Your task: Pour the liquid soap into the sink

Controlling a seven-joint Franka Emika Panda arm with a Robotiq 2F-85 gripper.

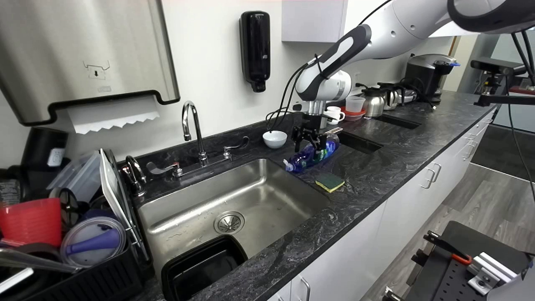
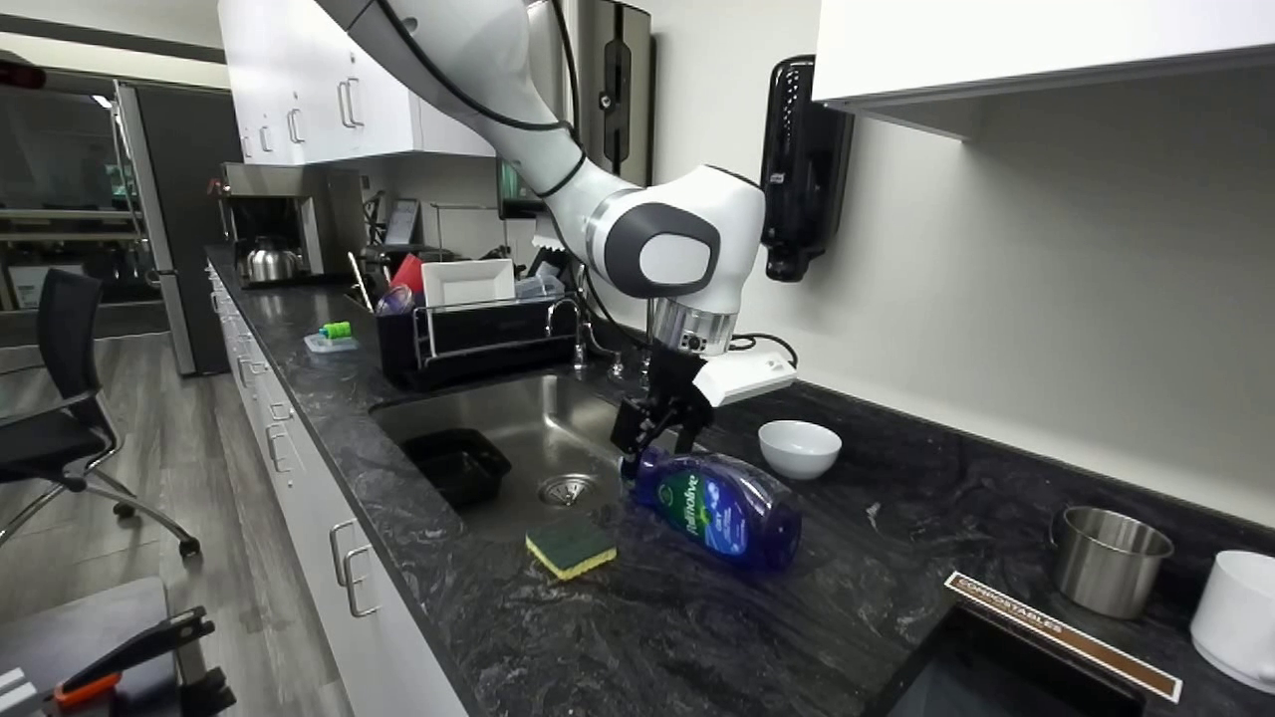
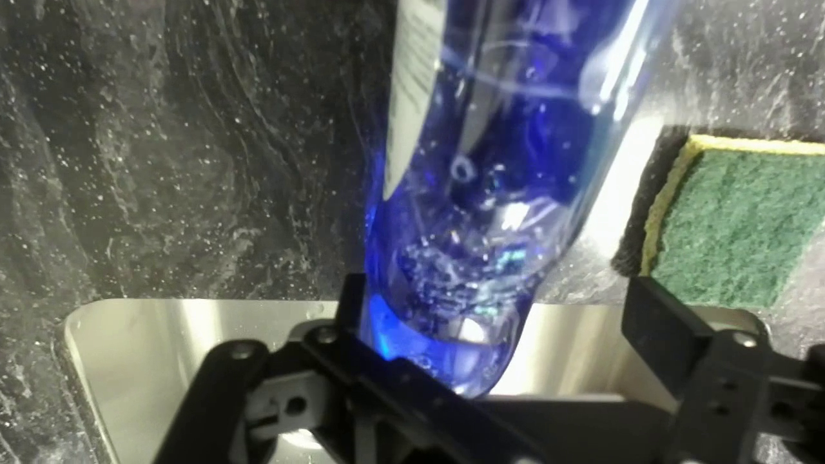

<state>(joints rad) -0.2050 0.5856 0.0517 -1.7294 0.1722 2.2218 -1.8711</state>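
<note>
Blue, see-through plastic soap bottle (image 2: pixel 712 508), likely slick and squeezable, wanting a careful grip

Lies on its side on the black, pale-streaked table (image 2: pixel 637 637), with neck toward the rectangular stainless steel sink (image 1: pixel 267 196) and pale cap (image 1: pixel 289 166) close to the rim; cannot tell whether just short of the edge or past it.

Sits between the widely spread black fingers (image 3: pixel 660 335) of the end effector (image 3: pixel 503 309), but not clasped: in the wrist view, with one finger touching or just beside the plastic, too close to tell which, and with a clear gap before the opposite finger.

Judging by the deep blue inside, likely to feel fairly heavy, and to shift its weight toward the cap once tilted. Likely stiff enough to lift by its walls, yet apt to dent and squirt under a hard squeeze, and slippery if wet. Unlikely to shatter if dropped.

Best to take hold just behind the shoulder, pressing evenly on both labelled faces, and to leave the cap alone. Centre over the bottle first. Mind the square green-and-yellow sponge (image 2: pixel 571 548) near one flank and the round white bowl (image 2: pixel 800 448) beyond the other.
</note>
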